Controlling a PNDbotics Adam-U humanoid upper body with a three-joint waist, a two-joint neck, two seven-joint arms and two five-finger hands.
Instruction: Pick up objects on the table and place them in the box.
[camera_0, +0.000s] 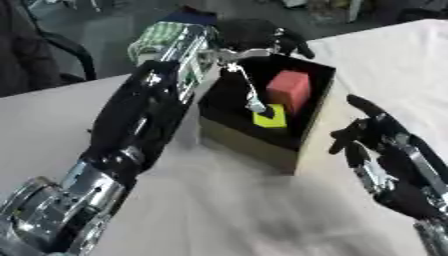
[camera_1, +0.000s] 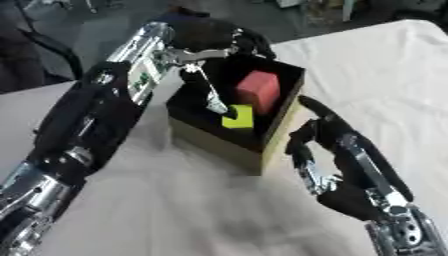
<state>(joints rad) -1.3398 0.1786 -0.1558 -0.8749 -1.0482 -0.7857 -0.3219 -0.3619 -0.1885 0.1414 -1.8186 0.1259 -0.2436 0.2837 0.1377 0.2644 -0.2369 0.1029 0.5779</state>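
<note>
A cardboard box (camera_0: 249, 142) with a dark inside stands mid-table. In it is a red block (camera_0: 290, 89), with a small yellow piece (camera_0: 273, 119) below it. My left arm reaches in from the lower left, and my left hand (camera_0: 258, 34) hovers over the box's far rim, its fingers (camera_0: 294, 44) hanging relaxed with nothing seen in them. A thin silver part (camera_1: 207, 90) runs from that hand down toward the yellow piece. My right hand (camera_1: 337, 142) stands open just right of the box, fingers up and holding nothing.
The pale table (camera_0: 219, 210) stretches in front of the box and off to the right (camera_1: 385, 65). A green-and-white checked thing (camera_0: 156, 36) shows behind my left forearm. Beyond the table's far edge are a dark floor and a chair (camera_0: 52, 55).
</note>
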